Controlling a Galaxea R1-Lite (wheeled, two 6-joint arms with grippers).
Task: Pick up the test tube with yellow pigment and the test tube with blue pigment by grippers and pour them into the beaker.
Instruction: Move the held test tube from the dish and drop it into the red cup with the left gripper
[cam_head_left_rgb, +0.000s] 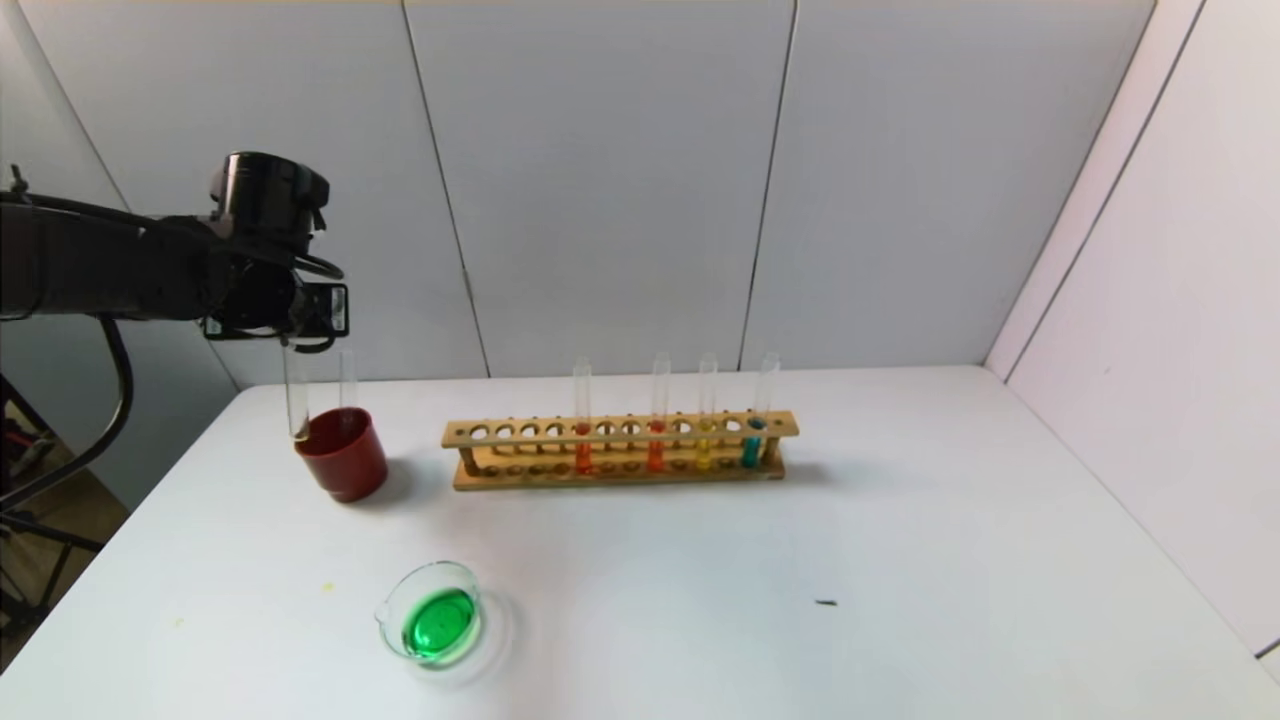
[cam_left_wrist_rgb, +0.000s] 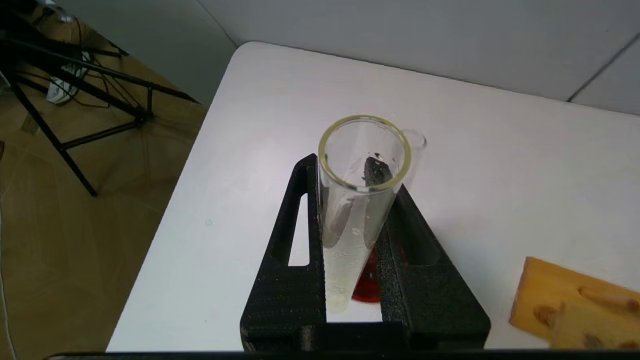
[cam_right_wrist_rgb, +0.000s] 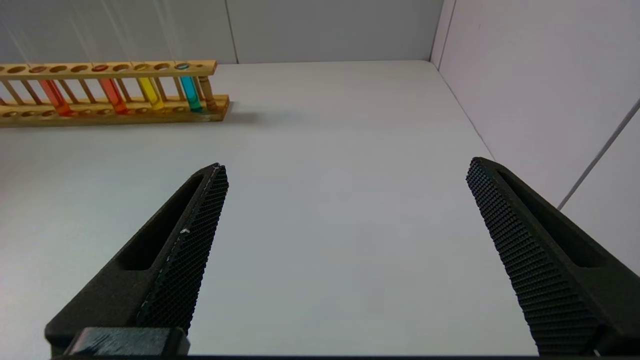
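Observation:
My left gripper (cam_head_left_rgb: 300, 335) is shut on an empty clear test tube (cam_head_left_rgb: 296, 395) with a faint yellowish film. It holds the tube upright, its bottom at the left rim of the dark red cup (cam_head_left_rgb: 343, 460). In the left wrist view the tube (cam_left_wrist_rgb: 350, 225) stands between my fingers (cam_left_wrist_rgb: 295, 240). The test tube with yellow pigment (cam_head_left_rgb: 705, 440) and the test tube with blue pigment (cam_head_left_rgb: 752, 440) stand in the wooden rack (cam_head_left_rgb: 620, 478). The beaker (cam_head_left_rgb: 430, 567) holds green liquid near the table's front left. My right gripper (cam_right_wrist_rgb: 345, 167) is open and empty over bare table.
A second empty tube (cam_head_left_rgb: 347, 380) stands in the red cup. Two orange-red tubes (cam_head_left_rgb: 583, 445) stand in the rack left of the yellow one. A small dark speck (cam_head_left_rgb: 825, 603) lies on the table. Grey and white walls close the back and right.

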